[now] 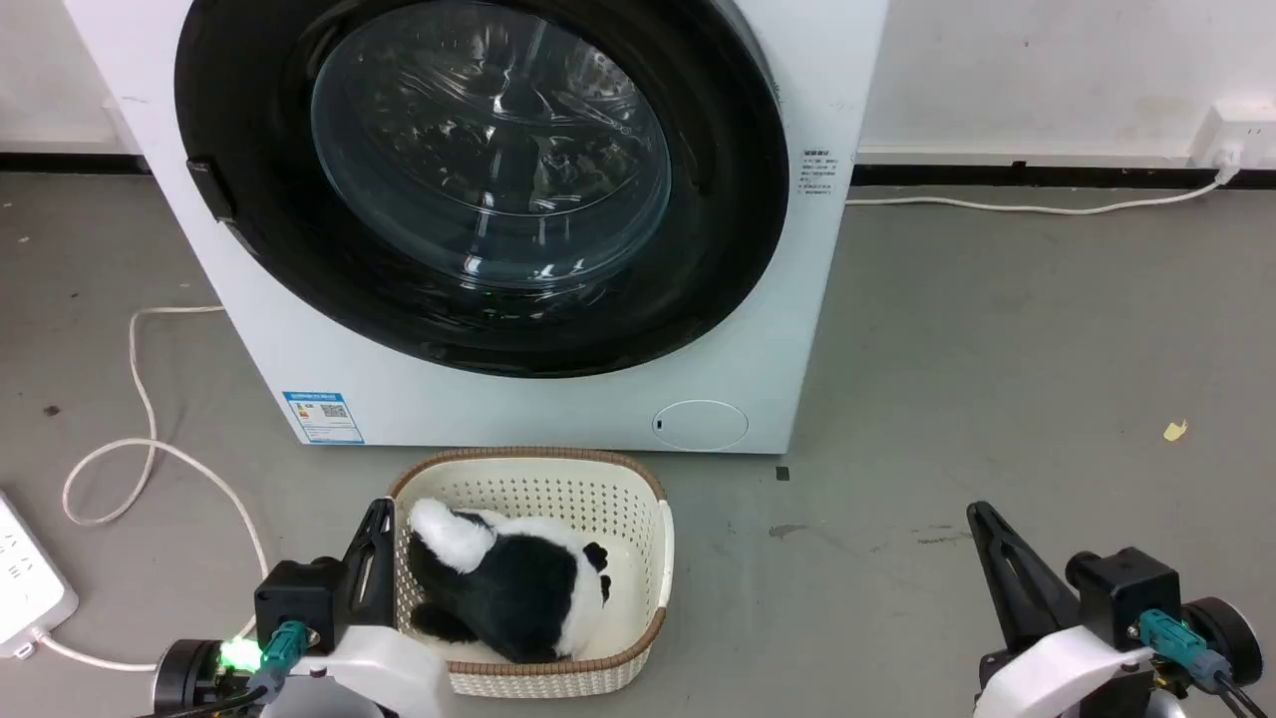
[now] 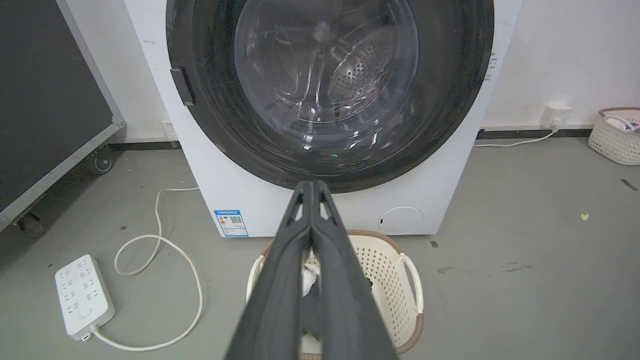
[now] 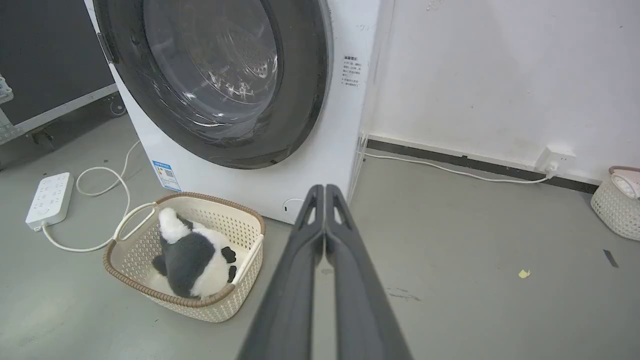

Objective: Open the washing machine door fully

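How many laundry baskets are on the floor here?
2. One basket, holding a plush panda, sits just before the washing machine; the second basket stands by the wall, off to the right. More may be hidden.

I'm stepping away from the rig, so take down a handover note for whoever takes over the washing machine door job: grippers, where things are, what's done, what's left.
Left gripper: shut, empty, over the basket.
Right gripper: shut, empty, over the floor right of the basket.
Washing machine door: looks closed, flush with the machine front; dark tab on its left edge. Neither gripper touches it.
Done: nothing.
Left: the whole opening. Mind the basket with the plush toy just in front.
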`<state>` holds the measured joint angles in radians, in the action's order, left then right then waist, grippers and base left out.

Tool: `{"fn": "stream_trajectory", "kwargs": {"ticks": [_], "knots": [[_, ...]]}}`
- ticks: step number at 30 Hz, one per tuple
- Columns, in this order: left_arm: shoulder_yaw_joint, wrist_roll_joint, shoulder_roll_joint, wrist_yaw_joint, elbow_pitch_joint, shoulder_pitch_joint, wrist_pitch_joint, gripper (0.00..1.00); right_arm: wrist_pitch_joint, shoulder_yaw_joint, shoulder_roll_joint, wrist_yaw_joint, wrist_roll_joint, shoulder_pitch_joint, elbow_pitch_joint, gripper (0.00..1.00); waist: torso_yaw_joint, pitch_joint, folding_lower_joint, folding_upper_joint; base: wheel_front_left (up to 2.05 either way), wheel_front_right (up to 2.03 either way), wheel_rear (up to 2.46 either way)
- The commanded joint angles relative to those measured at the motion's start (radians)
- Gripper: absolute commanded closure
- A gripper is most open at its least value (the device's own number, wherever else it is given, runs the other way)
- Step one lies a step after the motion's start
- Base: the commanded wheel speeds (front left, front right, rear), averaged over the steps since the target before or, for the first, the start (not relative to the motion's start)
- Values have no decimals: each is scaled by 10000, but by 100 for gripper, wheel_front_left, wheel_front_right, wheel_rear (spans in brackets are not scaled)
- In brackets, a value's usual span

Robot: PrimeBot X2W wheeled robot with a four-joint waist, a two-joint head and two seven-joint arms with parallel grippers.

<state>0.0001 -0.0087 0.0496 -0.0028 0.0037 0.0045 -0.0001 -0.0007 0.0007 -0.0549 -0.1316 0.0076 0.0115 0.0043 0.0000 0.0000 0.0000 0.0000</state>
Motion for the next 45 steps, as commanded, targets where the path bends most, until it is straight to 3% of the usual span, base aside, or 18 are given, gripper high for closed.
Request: {"fn": "stream_trajectory", "kwargs": {"ticks": [1,40,41,45], "knots": [[-1,87,6,28,-37,-45,1,100,7,-7,47,9,-76,-115,-43,100,0,0,0,0,0,0,0],[-1,87,6,28,-37,-45,1,100,7,-7,47,9,-76,-115,-43,100,0,0,0,0,0,0,0],[2,-8,0,1,1,0,-4,0,-2,4,-2,0,8,1,2,0,0,0,0,0,0,0,0],[1,-21,0,3,4,0,-7,0,-5,18,-2,0,12,3,4,0,0,1,0,0,0,0,0]]}}
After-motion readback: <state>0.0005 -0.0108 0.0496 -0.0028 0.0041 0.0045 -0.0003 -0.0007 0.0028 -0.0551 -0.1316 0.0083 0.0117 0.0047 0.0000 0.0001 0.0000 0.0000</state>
